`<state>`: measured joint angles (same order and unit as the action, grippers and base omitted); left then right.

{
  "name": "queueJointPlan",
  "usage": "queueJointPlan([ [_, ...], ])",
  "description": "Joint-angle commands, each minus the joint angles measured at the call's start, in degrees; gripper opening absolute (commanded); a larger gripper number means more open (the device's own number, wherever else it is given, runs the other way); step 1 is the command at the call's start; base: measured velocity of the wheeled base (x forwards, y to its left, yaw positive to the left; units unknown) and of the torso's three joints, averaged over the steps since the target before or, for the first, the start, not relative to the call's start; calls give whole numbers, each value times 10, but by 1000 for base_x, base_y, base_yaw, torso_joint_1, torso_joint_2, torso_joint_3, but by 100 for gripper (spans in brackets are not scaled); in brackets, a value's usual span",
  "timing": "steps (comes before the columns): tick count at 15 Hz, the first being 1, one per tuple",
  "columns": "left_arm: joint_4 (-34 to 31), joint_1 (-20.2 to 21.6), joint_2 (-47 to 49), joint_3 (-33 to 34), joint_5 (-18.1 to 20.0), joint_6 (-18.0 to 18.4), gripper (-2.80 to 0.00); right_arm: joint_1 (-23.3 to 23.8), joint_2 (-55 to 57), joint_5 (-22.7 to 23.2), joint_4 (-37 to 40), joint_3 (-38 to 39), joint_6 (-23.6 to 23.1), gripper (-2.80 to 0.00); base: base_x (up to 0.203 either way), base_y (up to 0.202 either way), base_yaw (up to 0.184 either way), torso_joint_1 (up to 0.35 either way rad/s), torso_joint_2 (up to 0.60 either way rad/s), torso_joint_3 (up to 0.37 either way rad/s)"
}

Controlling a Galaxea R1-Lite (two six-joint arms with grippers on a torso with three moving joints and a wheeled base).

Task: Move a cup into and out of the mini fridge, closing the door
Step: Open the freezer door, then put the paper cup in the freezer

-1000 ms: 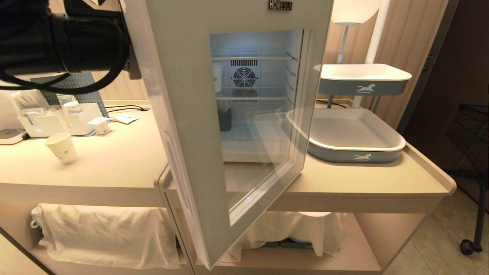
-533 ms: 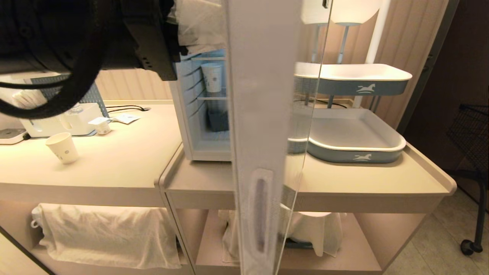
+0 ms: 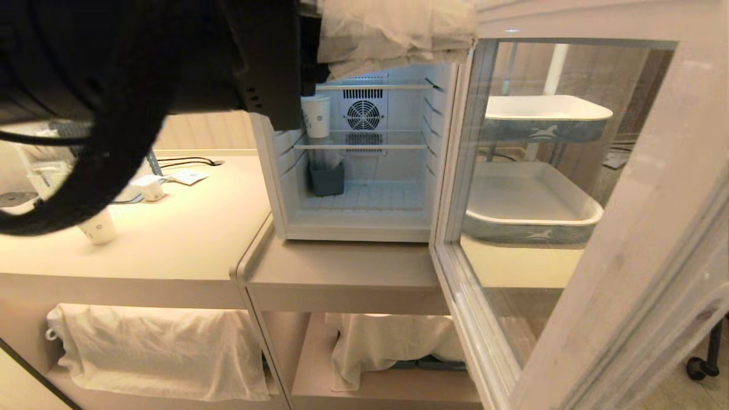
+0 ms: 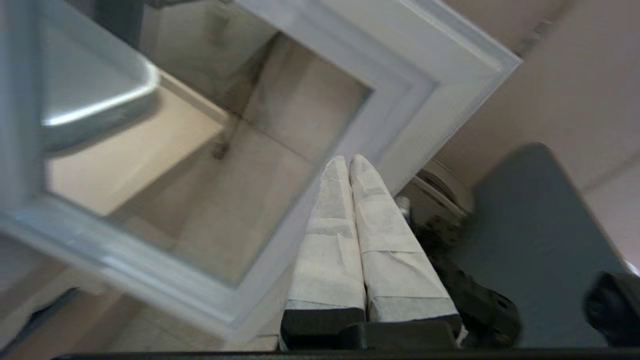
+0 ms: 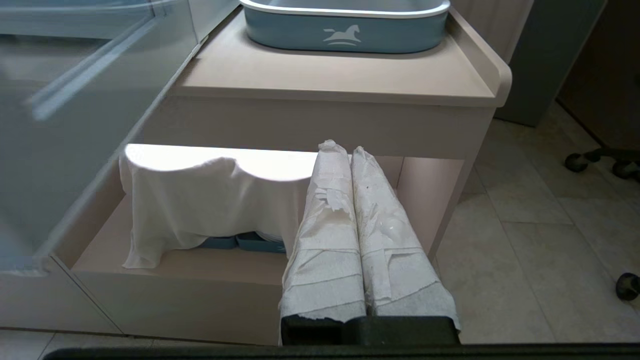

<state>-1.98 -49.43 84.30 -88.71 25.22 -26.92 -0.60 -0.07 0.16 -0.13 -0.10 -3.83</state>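
Clenched and empty, left gripper (image 4: pixel 348 167) sits by the swung-open door (image 3: pixel 638 239) at frame right. Cup (image 3: pixel 316 115) stands upper centre on the mini fridge (image 3: pixel 353 230) shelf. Judged next: unclench, reach in, grasp it.

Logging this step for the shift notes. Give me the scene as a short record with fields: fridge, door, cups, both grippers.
mini fridge: on the counter, interior lit, rear fan visible
door: swung wide open toward the robot's right
cup in fridge: white paper cup upright on the lower glass shelf, left side
cup on counter: second paper cup, left of the fridge, partly behind the arm's cable
left gripper: shut, empty, tips near the door's frame
right gripper: shut, empty, low beside the cabinet
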Motion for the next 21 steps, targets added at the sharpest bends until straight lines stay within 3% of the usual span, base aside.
queueJointPlan([
  [1, -4, 7, -4, 5, -42, 1, -280, 0, 1, 0, 0, 0, 0, -280, 0, 0, 0, 0, 0, 0],
  [3, -8, 45, -2, 7, -98, 14, -280, 0, 1, 0, 0, 0, 0, -280, 0, 0, 0, 0, 0, 0],
  [6, -12, 147, -14, 37, -109, 60, -280, 0, 1, 0, 0, 0, 0, -280, 0, 0, 0, 0, 0, 0],
  [9, -81, 319, -43, 78, -70, 187, -280, 0, 1, 0, 0, 0, 0, -280, 0, 0, 0, 0, 0, 0],
  [11, -184, 423, -101, 124, -31, 318, -280, 0, 1, 0, 0, 0, 0, -280, 0, 0, 0, 0, 0, 0],
  [13, -217, 474, -176, 215, -15, 378, -280, 0, 1, 0, 0, 0, 0, -280, 0, 0, 0, 0, 0, 0],
  [18, -238, 520, -483, 462, -19, 411, -280, 0, 1, 0, 0, 0, 0, -280, 0, 0, 0, 0, 0, 0],
  [21, -237, 531, -648, 617, -120, 361, -280, 0, 1, 0, 0, 0, 0, -280, 0, 0, 0, 0, 0, 0],
])
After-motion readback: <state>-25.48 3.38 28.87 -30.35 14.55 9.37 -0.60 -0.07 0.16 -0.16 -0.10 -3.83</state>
